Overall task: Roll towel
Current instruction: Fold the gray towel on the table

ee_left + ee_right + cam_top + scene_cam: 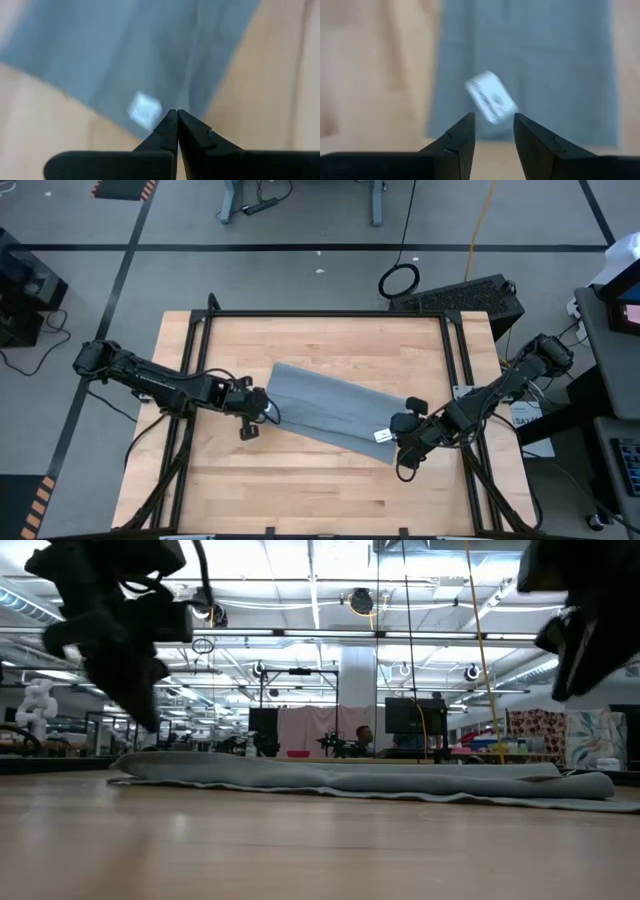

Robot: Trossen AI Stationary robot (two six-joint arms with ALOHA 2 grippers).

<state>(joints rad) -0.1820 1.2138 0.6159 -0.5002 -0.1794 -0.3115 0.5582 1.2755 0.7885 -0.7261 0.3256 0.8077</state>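
The grey-blue towel (335, 410) lies flat as a long folded strip, slanting across the middle of the wooden table (300, 490); it also shows in the low view (350, 780). My left gripper (263, 406) is shut and empty, over the towel's left end (150, 50). My right gripper (399, 432) is open and empty, over the towel's right near corner, where a white label (491, 96) shows on the cloth (535, 65). In the low view both arms hang above the towel, clear of it.
Black frame rails (190, 380) run along the table's left, right and far sides. Bare wood lies near and far of the towel. A dark box (465, 295) and a cable coil (400, 280) lie on the floor beyond the far edge.
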